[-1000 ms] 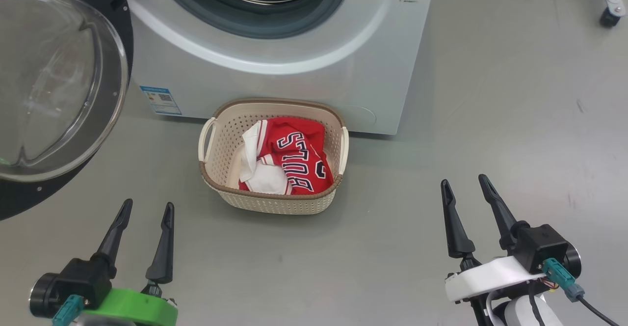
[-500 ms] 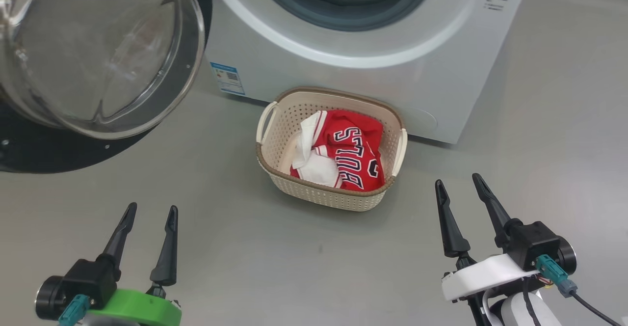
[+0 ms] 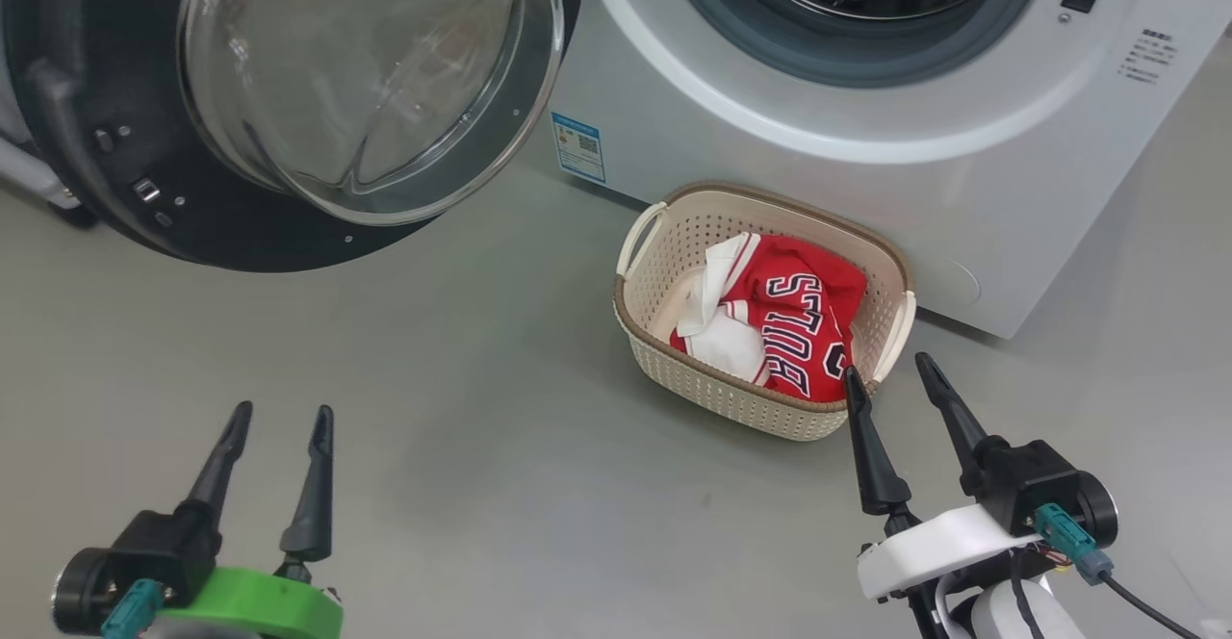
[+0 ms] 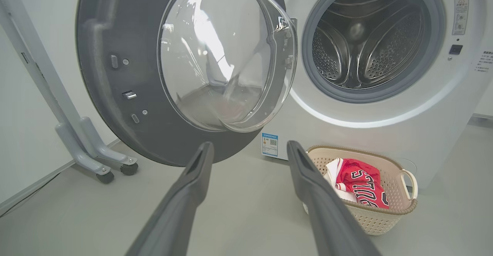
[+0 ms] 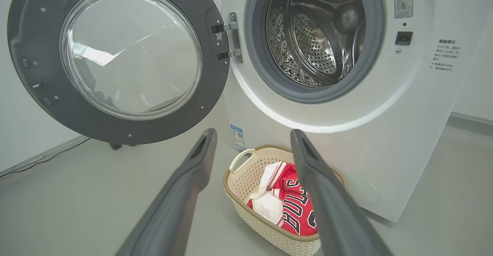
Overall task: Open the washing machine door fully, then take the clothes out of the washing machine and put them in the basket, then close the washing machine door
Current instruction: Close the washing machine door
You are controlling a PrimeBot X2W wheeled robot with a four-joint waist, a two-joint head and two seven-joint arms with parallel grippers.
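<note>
Just beyond right gripper [image 3: 885,364]: basket [image 3: 722,398] holding clothes [image 3: 799,321]; jaws apart.

The door [image 3: 67,62] has a smooth dark plastic rim around a clear, shiny glass window [image 3: 366,71]. The washer [image 3: 770,167] is smooth white with a soft sheen. Its gasket [image 3: 847,69] looks like matt grey rubber, and the drum [image 5: 316,51] is bright, dimpled metal. The basket [image 3: 731,398] is matt cream plastic, perforated, with a brown woven-look rim. The clothes [image 3: 799,321] are creased red and white cloth. The floor [image 3: 481,408] is smooth, dull grey.
</note>
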